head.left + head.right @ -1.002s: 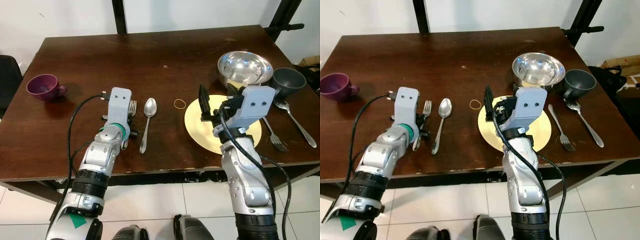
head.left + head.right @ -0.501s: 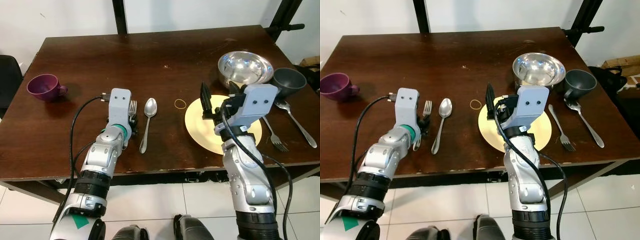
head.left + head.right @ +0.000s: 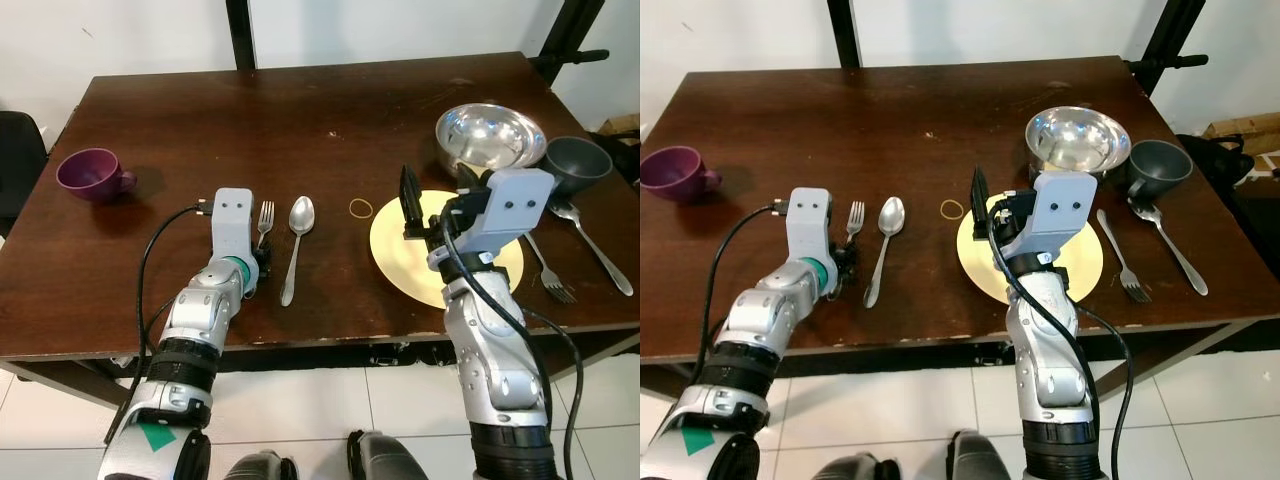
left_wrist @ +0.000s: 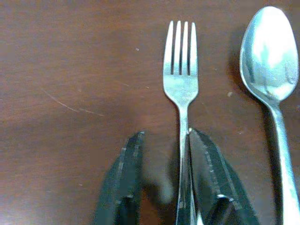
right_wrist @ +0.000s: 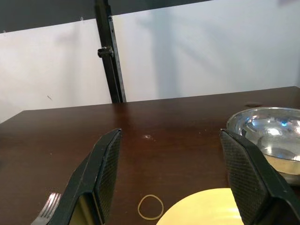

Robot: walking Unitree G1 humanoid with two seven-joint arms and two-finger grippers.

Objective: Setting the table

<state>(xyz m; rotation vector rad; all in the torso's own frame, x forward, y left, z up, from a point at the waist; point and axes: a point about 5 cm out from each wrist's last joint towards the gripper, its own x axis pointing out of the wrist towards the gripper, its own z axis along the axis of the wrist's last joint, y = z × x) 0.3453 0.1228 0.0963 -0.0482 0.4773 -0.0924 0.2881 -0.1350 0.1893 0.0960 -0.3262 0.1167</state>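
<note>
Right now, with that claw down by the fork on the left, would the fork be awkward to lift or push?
Probably not very awkward. The fork lies flat on the table, so the left claw has little to get under. Its polished metal looks slippery, but its thin handle sits between both fingers, close to the right one. It looks stiff, so a push would likely slide it toward the spoon.

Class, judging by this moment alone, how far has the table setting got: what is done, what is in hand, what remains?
Done: right place has yellow plate, steel bowl, grey cup, a fork and spoon. In hand: the left gripper, open, sits around the left fork handle beside the left spoon. Left: that place has no plate; the purple cup stands apart. The right gripper hovers open over the plate.
</note>
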